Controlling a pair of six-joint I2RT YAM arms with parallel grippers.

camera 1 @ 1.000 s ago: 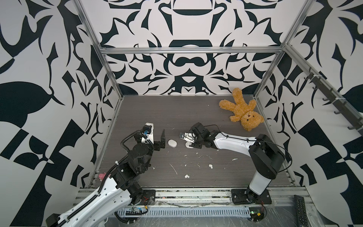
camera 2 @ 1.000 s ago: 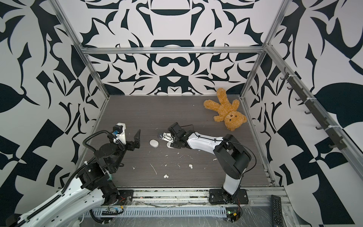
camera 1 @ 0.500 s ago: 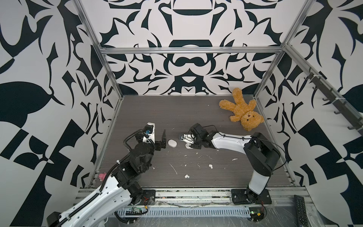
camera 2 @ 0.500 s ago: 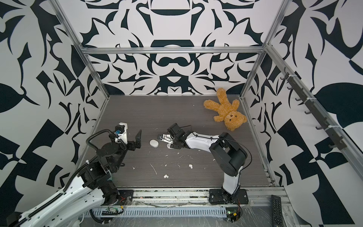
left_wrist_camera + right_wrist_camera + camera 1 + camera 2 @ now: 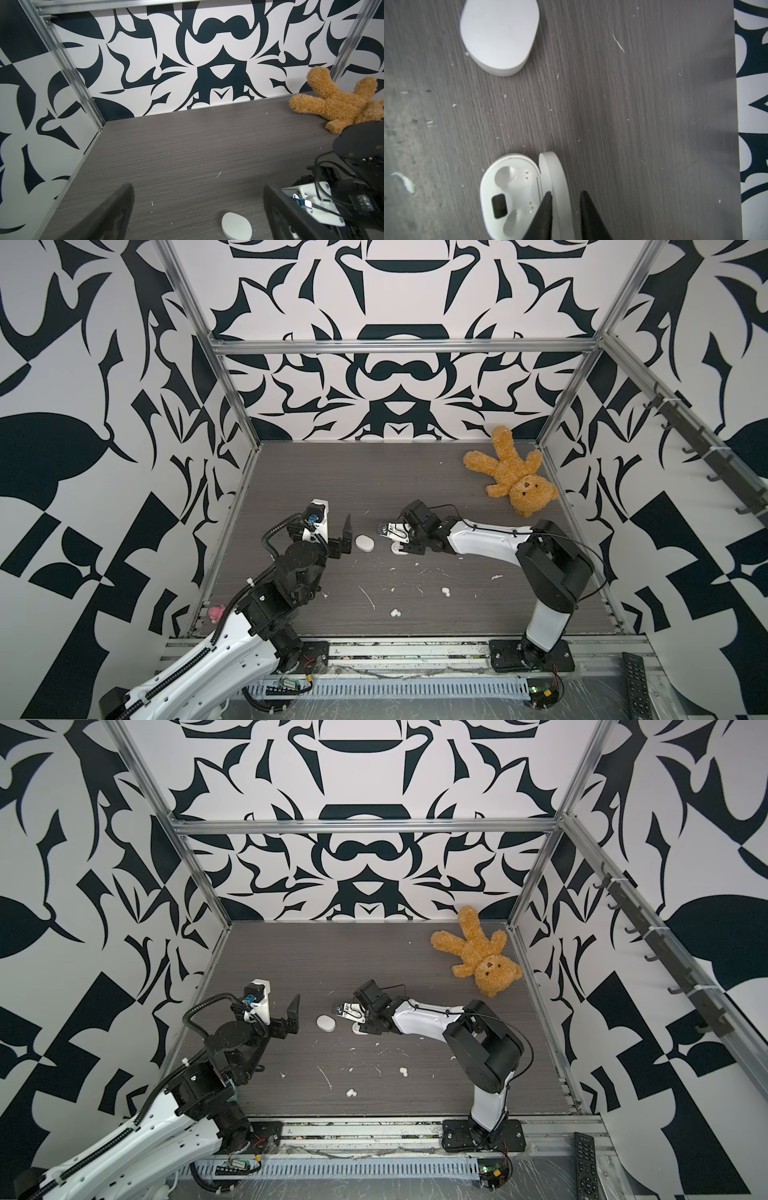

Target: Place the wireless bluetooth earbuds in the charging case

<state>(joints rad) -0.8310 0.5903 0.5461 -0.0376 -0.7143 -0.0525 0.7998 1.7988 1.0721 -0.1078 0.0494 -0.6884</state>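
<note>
We find the right gripper [image 5: 566, 192] low over the open charging case [image 5: 508, 193] at mid-table. Its two black fingers stand on either side of the case's upright lid [image 5: 558, 176] and are only narrowly parted. A sliver of table [image 5: 332, 472] shows between the lid and one finger, so the lid is straddled rather than pinched. Both wells of the case are bare. The left gripper [image 5: 197, 187] is spread wide and holds nothing. The closed case [image 5: 365, 543] lies just beside its fingers, left of the open one and apart from it.

Against the picture of a second ago, the right arm's elbow has swung a little to the left, while its gripper stays at the open case. The left arm sits almost as it did, and both cases lie where they lay. In both top views we make out an earbud [image 5: 446, 591] on the table, nearer than the open case and to its right. A second earbud [image 5: 395, 612] lies nearer still — neither has moved. The teddy bear [image 5: 509, 477] in the far right corner is unchanged.
</note>
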